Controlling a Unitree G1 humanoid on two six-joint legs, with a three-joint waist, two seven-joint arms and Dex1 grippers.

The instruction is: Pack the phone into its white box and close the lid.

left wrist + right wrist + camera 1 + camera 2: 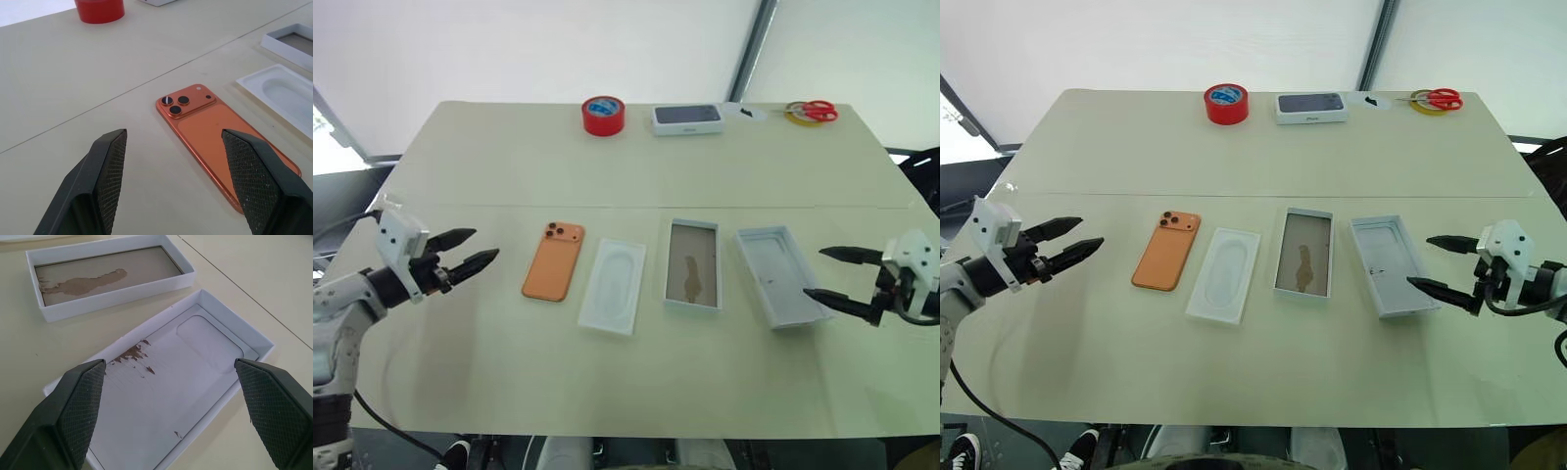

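Item: the phone (554,260), slim, orange, lying back-up and flat on the desk (509,166), three dark lenses toward the far edge. Position: leftmost in a row of four pieces, just beside a flat white insert (613,286) with an oval recess, not touching it.

Handling, judged: rigid, smooth-shelled, probably slippery and moderately heavy for its thickness; lens cluster and the hidden screen are the fragile parts. Best taken across the two long edges near mid-length, clear of the lenses; lying flush, it offers little edge to get under.

Companion pieces: the white box (693,264), open, brownish floor with a dark mark, next right of the insert. The lid (779,275), inside face up, pale grey, rightmost and slightly angled.

Left claw (470,253): open, empty, level with the phone and short of it, aimed its way. Right claw (837,273): spread wide, empty, near the lid's right edge, not touching.

Far edge of desk: red tape roll (603,116), a dark-topped white box (687,118), scissors (813,111).
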